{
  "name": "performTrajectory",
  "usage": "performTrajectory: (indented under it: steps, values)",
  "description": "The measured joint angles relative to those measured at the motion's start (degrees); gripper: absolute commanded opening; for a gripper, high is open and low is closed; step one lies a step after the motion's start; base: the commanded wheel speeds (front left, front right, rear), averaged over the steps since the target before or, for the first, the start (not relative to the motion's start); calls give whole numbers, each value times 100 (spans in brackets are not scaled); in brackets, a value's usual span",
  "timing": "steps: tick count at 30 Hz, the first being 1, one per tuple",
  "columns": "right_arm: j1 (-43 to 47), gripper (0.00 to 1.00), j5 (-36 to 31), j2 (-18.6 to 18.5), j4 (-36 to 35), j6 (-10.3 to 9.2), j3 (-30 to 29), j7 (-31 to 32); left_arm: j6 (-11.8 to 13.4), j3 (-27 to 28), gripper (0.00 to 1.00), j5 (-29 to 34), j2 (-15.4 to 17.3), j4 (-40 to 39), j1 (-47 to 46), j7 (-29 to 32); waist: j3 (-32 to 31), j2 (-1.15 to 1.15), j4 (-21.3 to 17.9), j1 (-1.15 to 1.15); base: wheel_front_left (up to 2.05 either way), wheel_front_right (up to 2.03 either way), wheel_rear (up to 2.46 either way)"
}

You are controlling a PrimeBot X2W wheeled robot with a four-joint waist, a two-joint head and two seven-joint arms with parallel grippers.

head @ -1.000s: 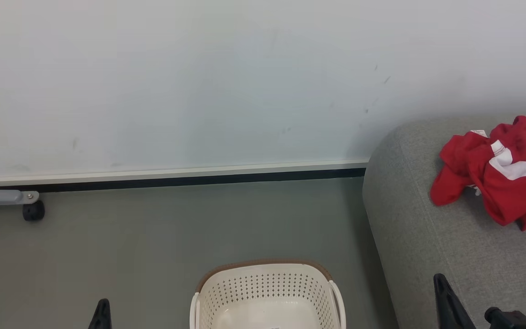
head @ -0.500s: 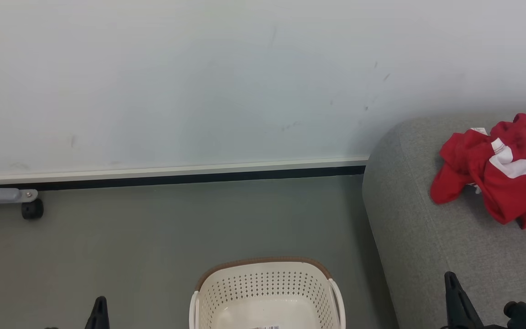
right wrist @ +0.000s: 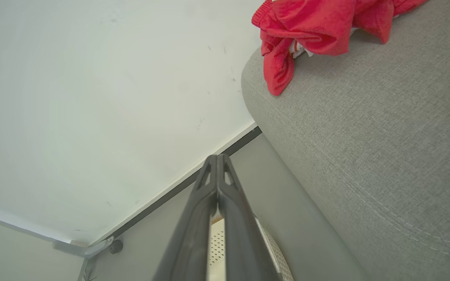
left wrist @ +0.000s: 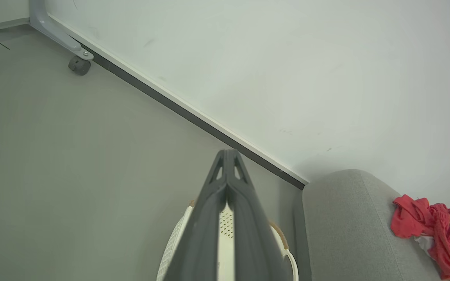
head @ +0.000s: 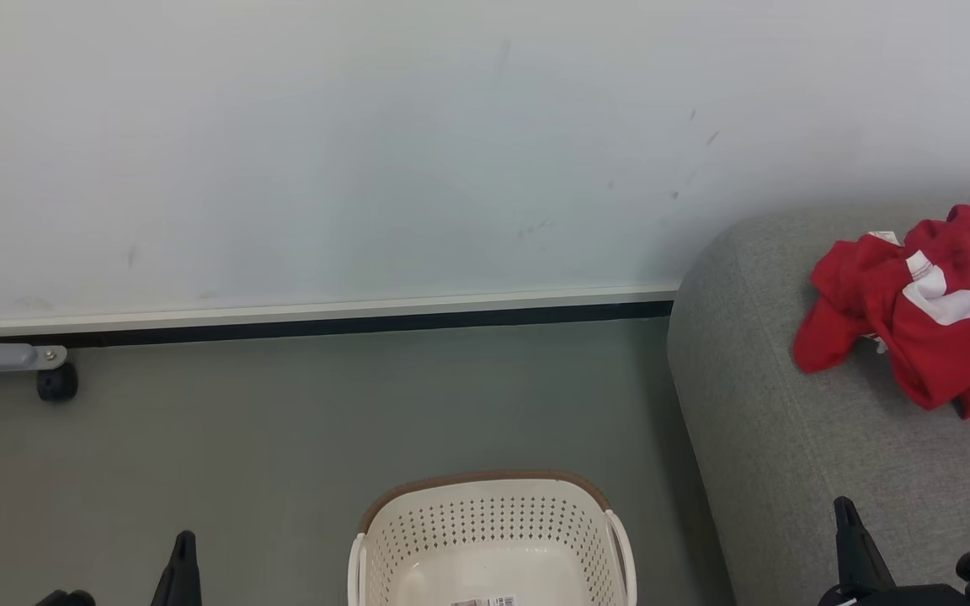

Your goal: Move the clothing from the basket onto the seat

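Lying on the seat (head: 788, 438), the clothing (head: 914, 337) is outside the basket (head: 493, 522).

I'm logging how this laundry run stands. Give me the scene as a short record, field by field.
clothes: red and white, heaped on the sofa
sofa: grey, to the right of the basket
basket: on the floor; no clothes in the part that shows, sticker on its bottom
left tool: shut, holding nothing
right tool: shut, holding nothing
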Motion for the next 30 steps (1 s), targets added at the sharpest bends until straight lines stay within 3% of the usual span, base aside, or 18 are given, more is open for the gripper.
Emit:
performTrajectory:
  steps: [30]
  values:
    - [-355,0,2164,226,300,381,-643,583,-446,389,0,-2089,-254,153,-382,567,83,0,-23,0,0,0,0]
